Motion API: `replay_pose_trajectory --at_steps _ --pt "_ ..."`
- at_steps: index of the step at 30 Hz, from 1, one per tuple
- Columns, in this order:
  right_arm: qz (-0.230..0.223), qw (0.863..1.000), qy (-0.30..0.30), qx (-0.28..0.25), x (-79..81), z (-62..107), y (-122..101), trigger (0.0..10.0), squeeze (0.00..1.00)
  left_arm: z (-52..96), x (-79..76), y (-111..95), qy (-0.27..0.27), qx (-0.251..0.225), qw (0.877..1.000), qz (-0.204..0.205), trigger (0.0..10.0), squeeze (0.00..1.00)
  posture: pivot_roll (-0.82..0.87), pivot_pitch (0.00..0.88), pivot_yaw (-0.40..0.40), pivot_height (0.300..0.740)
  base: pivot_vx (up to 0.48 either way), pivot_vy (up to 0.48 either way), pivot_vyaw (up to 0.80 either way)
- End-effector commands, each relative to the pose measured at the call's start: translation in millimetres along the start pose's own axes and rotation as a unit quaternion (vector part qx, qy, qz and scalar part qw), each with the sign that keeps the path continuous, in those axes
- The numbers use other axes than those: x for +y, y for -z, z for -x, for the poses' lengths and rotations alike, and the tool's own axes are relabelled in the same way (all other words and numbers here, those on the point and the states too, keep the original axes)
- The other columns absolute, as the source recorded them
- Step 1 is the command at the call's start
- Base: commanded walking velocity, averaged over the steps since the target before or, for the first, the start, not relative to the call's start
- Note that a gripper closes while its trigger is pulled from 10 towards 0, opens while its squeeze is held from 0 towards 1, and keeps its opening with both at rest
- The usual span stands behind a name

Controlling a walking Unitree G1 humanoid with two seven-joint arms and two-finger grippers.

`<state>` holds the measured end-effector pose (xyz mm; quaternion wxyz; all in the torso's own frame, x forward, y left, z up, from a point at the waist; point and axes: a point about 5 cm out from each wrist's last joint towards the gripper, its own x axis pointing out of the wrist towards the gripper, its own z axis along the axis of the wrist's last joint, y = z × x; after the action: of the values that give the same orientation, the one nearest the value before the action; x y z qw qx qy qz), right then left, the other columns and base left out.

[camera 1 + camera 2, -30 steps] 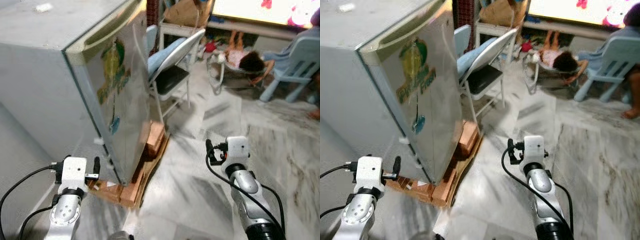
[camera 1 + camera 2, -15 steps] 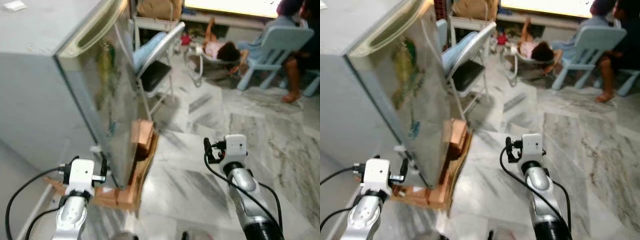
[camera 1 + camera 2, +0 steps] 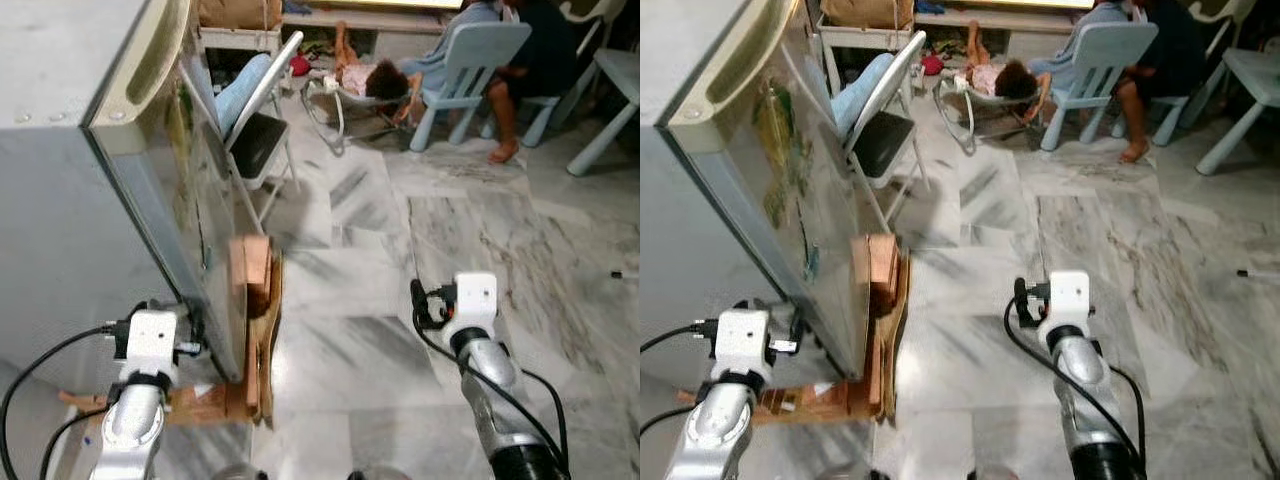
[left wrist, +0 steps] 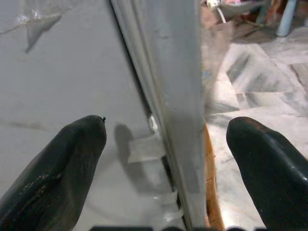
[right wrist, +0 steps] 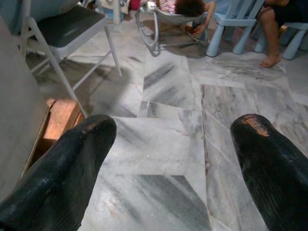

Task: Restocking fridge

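From the left eye view, I see the fridge (image 3: 90,170) standing tall on my left, its door (image 3: 195,190) closed and running away from me as a long upright edge. My left gripper (image 3: 192,325) sits low, right at the bottom corner of that door, nearly touching it. The fridge rests on wooden blocks (image 3: 250,300) just beyond the gripper. My right gripper (image 3: 418,305) hangs over bare marble floor (image 3: 350,250), well apart from the fridge, so the left arm is clearly the nearer one.

The right eye view gives the same layout: door edge straight ahead of the left gripper, a folding chair (image 3: 885,130) farther along that side, and a person on a small blue chair (image 3: 1095,60) far off across the room.

In the left wrist view, the left gripper's fingers (image 4: 57,178) are spread wide, and the vertical seam where the door meets the fridge body rises between them, close ahead. I judge the next move depends on catching that edge, which lies dead ahead and upright.

In the right wrist view, the right gripper's fingers (image 5: 62,168) are also spread, holding nothing, facing open floor with the fridge wall off to one side.
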<state>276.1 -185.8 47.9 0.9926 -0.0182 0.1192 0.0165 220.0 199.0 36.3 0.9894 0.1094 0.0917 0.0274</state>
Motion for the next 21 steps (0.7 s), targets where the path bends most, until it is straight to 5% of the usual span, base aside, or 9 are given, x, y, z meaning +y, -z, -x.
replay_pose_trajectory --at_steps 1,5,13,21 --pt "-0.004 1.000 0.000 0.008 0.2 0.2 1.7 10.0 0.00 0.2 8.3 1.7 -0.013 0.001 1.000 -0.010 10.0 0.00 -0.01 0.059 -0.005 0.740 0.000 0.000 -0.80" --pt "-0.004 1.000 -0.005 0.008 1.0 1.8 3.3 10.0 0.00 0.0 13.9 -0.5 -0.013 0.001 1.000 0.010 10.0 0.00 -0.01 0.061 -0.006 0.740 0.000 0.000 -0.80" --pt "0.010 0.999 -0.016 0.029 1.6 4.7 12.3 10.0 0.00 -3.9 7.4 -6.0 0.024 -0.004 0.999 0.022 10.0 0.00 -0.01 0.061 -0.011 0.740 0.000 0.000 0.00" --pt "0.005 0.999 -0.028 0.041 3.3 5.4 16.4 10.0 0.00 -27.5 13.5 -19.1 0.026 -0.017 0.999 0.024 10.0 0.00 -0.02 0.062 -0.018 0.740 0.000 0.000 0.00"
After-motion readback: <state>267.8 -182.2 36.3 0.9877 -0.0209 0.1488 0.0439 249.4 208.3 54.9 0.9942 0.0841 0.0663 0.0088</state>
